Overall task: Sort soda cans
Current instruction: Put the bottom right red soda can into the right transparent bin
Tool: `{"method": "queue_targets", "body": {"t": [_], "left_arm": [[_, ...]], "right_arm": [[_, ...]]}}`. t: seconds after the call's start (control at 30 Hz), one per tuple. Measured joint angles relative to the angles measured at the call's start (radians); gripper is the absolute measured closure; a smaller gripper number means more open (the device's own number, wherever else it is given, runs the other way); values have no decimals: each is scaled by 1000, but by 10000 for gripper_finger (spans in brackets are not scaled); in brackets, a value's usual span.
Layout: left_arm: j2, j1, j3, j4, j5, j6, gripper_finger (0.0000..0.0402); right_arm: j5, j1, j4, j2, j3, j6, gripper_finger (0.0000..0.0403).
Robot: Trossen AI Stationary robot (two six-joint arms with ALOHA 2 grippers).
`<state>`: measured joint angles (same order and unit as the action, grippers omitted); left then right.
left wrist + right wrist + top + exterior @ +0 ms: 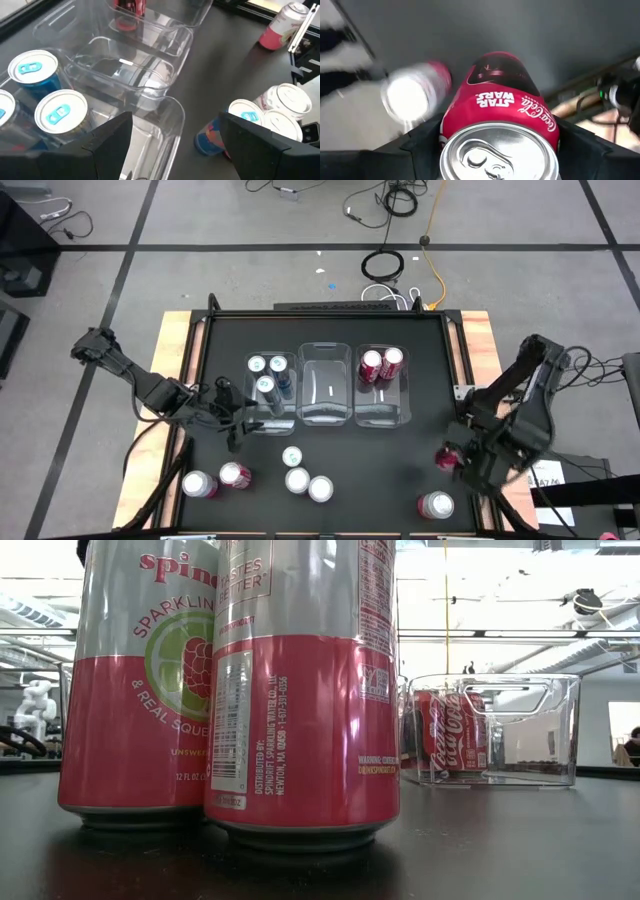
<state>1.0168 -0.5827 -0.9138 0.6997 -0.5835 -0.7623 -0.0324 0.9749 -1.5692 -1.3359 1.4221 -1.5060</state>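
Right gripper (452, 458): clenched on a red Coca-Cola can (502, 107) at the table's right edge, the fingers flanking the body just below the silver top, apparently so the can stays upright for carrying.

Left gripper (236, 423): released and empty, jaws spread just before the left bin (271, 420), over its near wall; it looks to be between picks.

Left bin: three blue-tabbed cans (265, 384) stand upright together, seemingly the place for the blue kind.

Middle bin (325, 416): clear plastic, holding no cans.

Right bin (383, 416): two red Coca-Cola cans (380, 364) at its far end, which suggests the held can belongs here.

Unsorted cans: a cluster of three near the front centre (300, 477), one with a teal tab; two pink ones at front left (217, 480); one pink-and-silver can at front right (436, 505), just beside the right gripper.

Low view: two pink Spindrift cans (300, 690) stand close to the lens, hiding much of the table (420, 380).

Progress: judged partway, with five cans binned and six loose.
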Motion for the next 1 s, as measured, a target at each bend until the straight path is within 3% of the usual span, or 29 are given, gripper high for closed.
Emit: {"method": "queue_targets", "body": {"t": [0.2,0.4,0.73,1.0], "left_arm": [[0,26,0,5,0,36,97],[-19,57,0,96,2,126,97],[-247,87,30,151,2,249,97],[-370,88,69,165,9,281,97]], "right_arm": [[-118,-173,-3,38,66,80,116],[-145,-403,44,20,138,253,116],[-73,-790,102,-143,183,512,115],[-47,-965,62,-271,184,583,115]]}}
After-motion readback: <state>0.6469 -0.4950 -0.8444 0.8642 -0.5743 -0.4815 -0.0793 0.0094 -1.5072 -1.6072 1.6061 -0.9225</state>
